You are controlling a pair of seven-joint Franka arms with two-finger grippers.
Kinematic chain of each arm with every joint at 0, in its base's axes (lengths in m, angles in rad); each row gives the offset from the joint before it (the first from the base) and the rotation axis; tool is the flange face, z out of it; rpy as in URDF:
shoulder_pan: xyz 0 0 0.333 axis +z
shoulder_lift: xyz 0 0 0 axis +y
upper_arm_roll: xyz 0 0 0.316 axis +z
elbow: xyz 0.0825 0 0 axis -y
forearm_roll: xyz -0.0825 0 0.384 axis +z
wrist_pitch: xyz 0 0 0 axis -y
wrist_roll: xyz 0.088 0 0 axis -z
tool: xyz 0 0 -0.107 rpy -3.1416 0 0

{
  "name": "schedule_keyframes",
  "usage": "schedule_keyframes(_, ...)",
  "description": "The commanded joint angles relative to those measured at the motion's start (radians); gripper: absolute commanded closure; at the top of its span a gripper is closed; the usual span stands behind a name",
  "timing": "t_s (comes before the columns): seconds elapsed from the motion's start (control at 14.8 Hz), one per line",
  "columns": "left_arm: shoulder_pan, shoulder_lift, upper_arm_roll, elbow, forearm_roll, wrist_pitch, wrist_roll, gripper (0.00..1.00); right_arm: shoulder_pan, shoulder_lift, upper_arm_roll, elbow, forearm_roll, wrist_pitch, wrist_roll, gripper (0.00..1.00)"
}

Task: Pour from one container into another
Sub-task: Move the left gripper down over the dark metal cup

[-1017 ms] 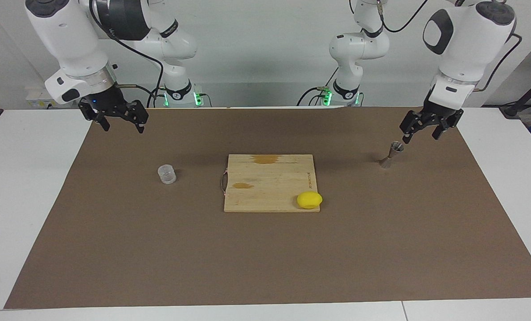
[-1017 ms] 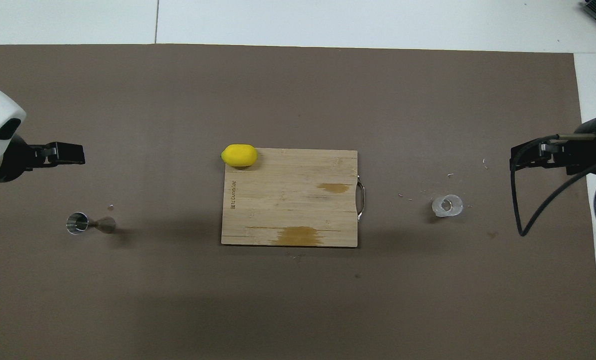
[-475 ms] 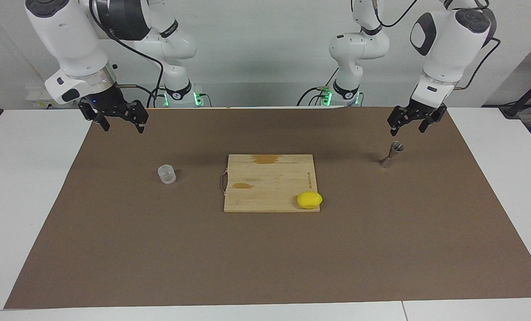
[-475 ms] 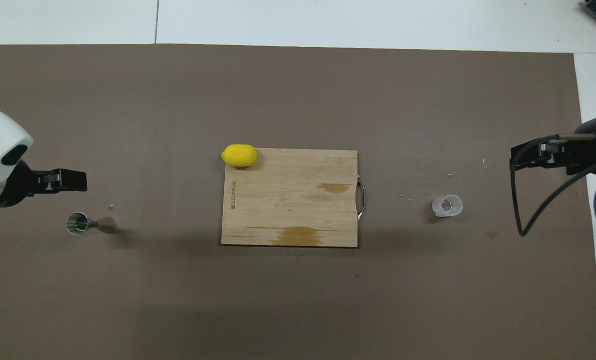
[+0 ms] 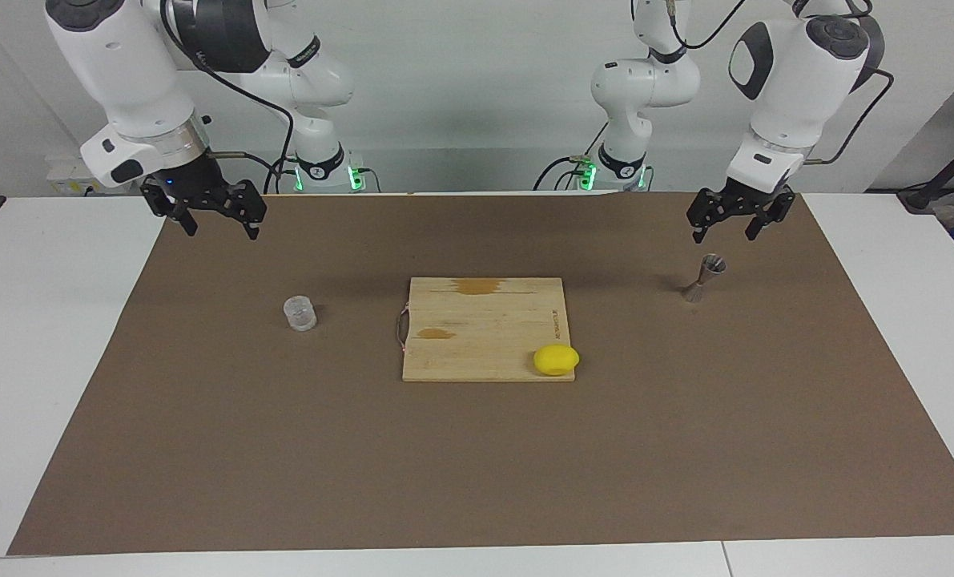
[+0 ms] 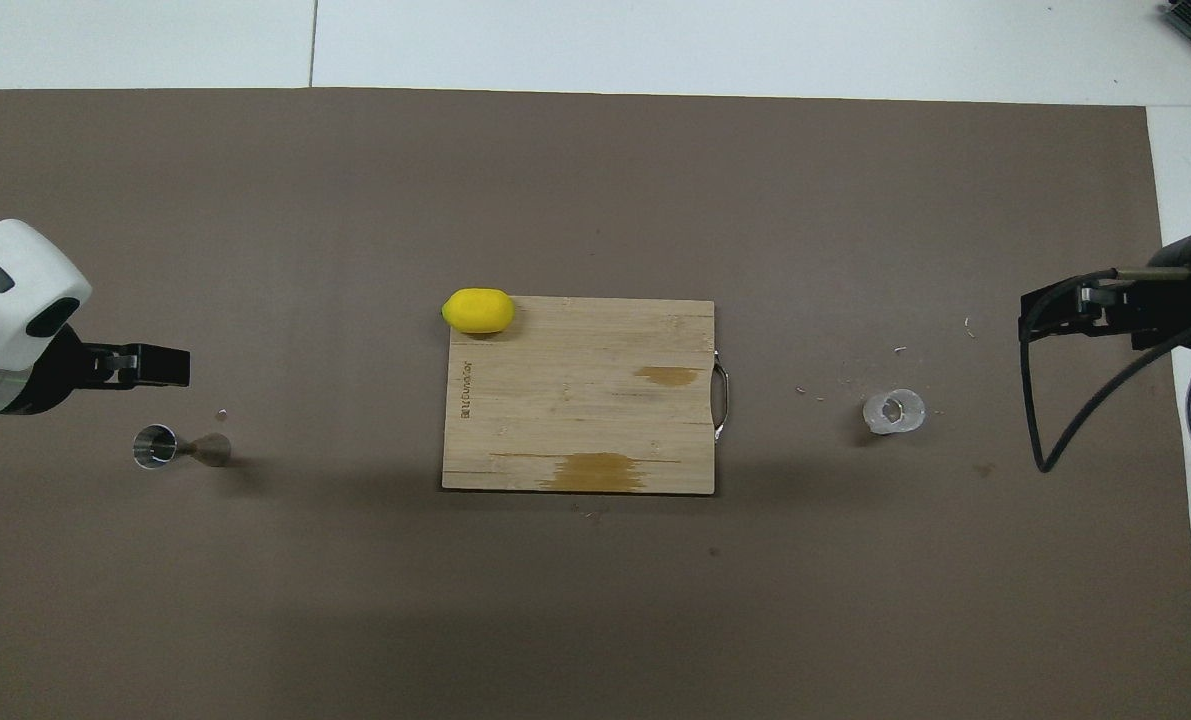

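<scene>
Left gripper (image 5: 721, 227) shifted above the jigger (image 5: 702, 279), open; right gripper (image 5: 216, 218) waits open. Cup (image 5: 299, 313): light, slippery; grip its ribbed sides.

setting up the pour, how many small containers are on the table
2. The clear ribbed cup stands toward the right arm's end; the metal jigger stands toward the left arm's end, with the left gripper above it. None look hidden.

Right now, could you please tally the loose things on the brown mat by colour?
Clear: 1, the ribbed cup
Silver metal: 1, the jigger
Yellow: 1, the lemon
Wood: 1, the cutting board
Total: 4
</scene>
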Motion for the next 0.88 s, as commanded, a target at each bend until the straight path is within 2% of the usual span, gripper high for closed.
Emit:
schedule_keyframes(0.0, 0.000, -0.027, 0.007, -0.026, -0.061, -0.006, 0.037, 0.00, -0.011, -0.013, 0.009, -0.013, -0.009, 0.005, 0.023, 0.00)
schedule_keyframes(0.14, 0.034, -0.018, 0.020, -0.030, -0.205, -0.014, 0.160, 0.00, -0.010, -0.013, 0.009, -0.014, -0.009, 0.003, 0.023, 0.00)
schedule_keyframes(0.47, 0.250, 0.091, 0.020, 0.009, -0.446, -0.107, 0.582, 0.00, -0.010, -0.013, 0.009, -0.013, -0.009, 0.003, 0.023, 0.00)
schedule_keyframes(0.81, 0.420, 0.289, 0.018, 0.179, -0.491, -0.182, 1.001, 0.00, -0.010, -0.013, 0.009, -0.014, -0.009, 0.005, 0.023, 0.00)
